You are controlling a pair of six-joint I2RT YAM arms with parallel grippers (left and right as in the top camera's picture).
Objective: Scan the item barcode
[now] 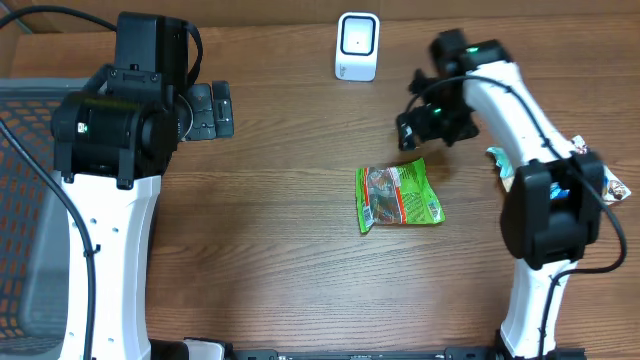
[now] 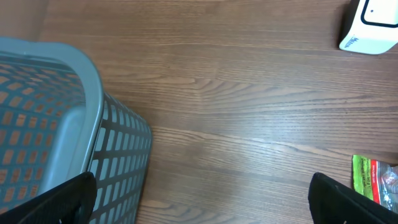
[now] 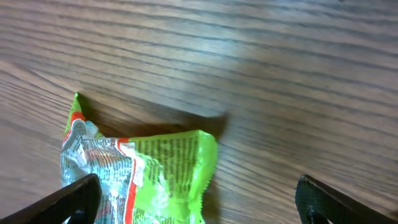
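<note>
I see the wood table filling the overhead view, with the grey mesh basket sitting at its left edge, partly under the left arm. Left gripper hangs over the table just right of the basket, jaws spread wide, nothing in them; its wrist view shows both fingertips far apart with bare wood between. Right gripper hovers above and just beyond the top right corner of the green snack packet, jaws wide open and empty, tips flanking the packet's upper end in its wrist view. Packet lies flat near table centre, clear of both grippers. White barcode scanner stands at the far edge, well apart from the packet. Some wrappers lie at the right edge.
</note>
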